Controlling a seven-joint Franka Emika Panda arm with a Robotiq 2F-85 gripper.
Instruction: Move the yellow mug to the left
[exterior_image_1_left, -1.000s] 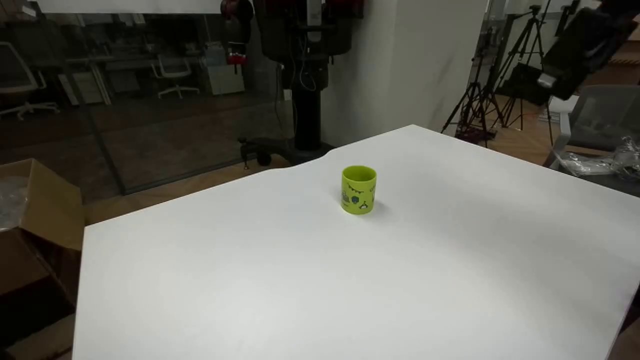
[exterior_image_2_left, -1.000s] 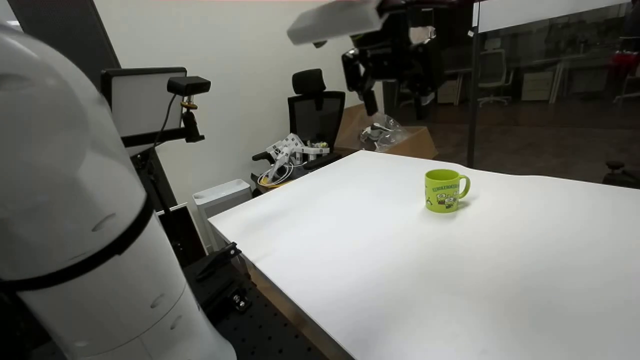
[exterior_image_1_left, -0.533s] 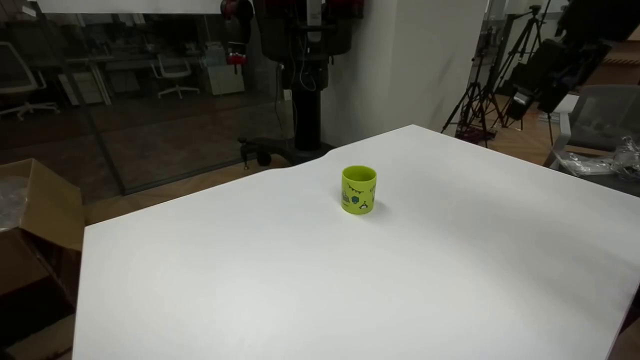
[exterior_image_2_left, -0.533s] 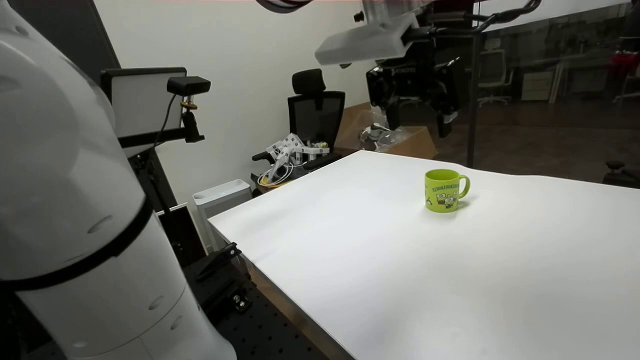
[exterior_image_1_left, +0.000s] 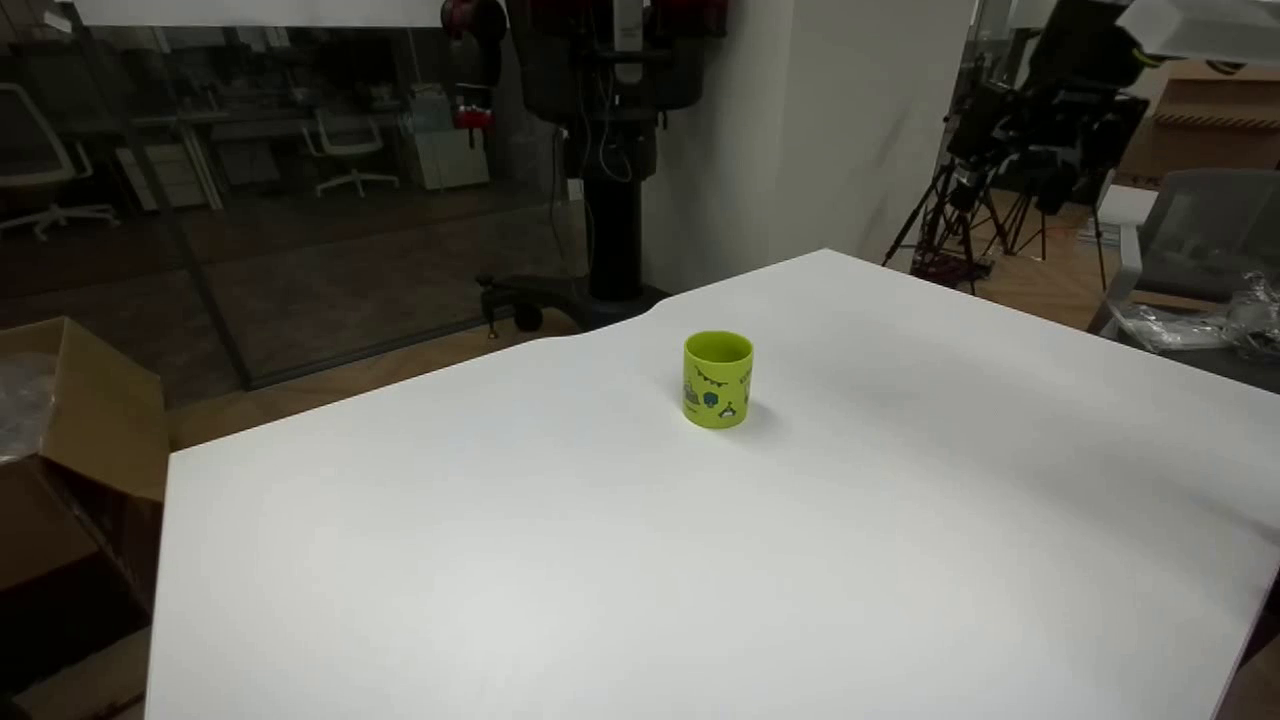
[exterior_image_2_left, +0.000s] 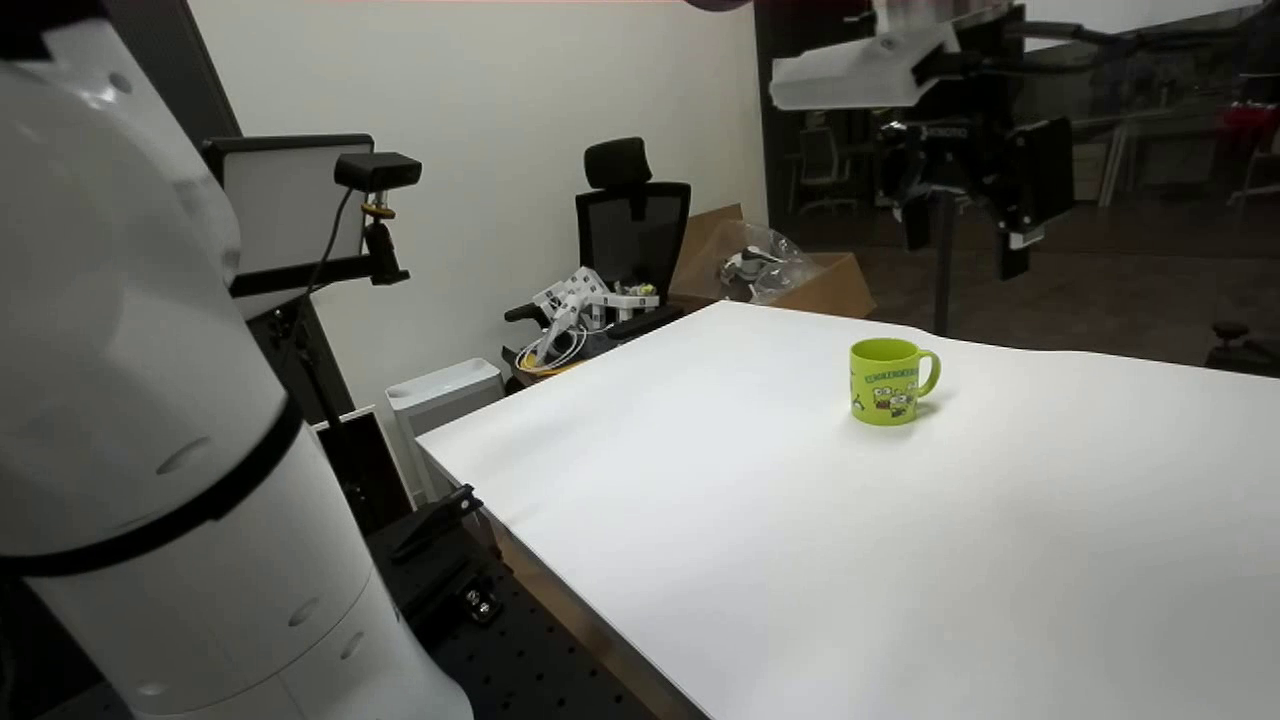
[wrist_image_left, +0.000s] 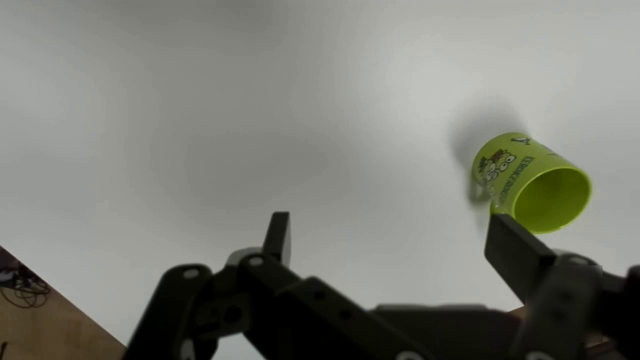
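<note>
As the yellow mug (exterior_image_2_left: 884, 388) stood upright on the white tabletop (exterior_image_2_left: 650, 500), its base touching it, its handle (exterior_image_2_left: 932, 372) jutted out at three o'clock in an exterior view, beside lettering (exterior_image_2_left: 890, 377) and cartoon faces (exterior_image_2_left: 897, 402) printed on the mug's wall. Bunting (exterior_image_1_left: 711, 377) and small dark figures (exterior_image_1_left: 711, 399) showed on its side in an exterior view, where the handle was hidden. In an exterior view, the tabletop's back edge (exterior_image_2_left: 900, 328) passed near the mug, at twelve o'clock from it.

The gripper (exterior_image_2_left: 964, 243) hung higher than the mug and apart from it, at one o'clock in an exterior view. Its fingers (wrist_image_left: 515, 255) were spread wide; in the wrist view one of them overlapped the mug's edge at about seven o'clock, while the mug sat at three o'clock with its mouth turned toward four.

Farther out, in an exterior view, an open carton (exterior_image_2_left: 835, 285) stood between ten and eleven o'clock from the mug, and a black office chair (exterior_image_2_left: 640, 230) at ten, with white parts (exterior_image_2_left: 580, 295) heaped in front of its backrest. The white arm (exterior_image_2_left: 150, 400) rose at nine o'clock. In an exterior view, a dark wheeled stand (exterior_image_1_left: 613, 230) rose at eleven o'clock from the mug, and a grey chair (exterior_image_1_left: 1210, 225), with crumpled clear plastic (exterior_image_1_left: 1190, 330) below its backrest, stood between two and three.
</note>
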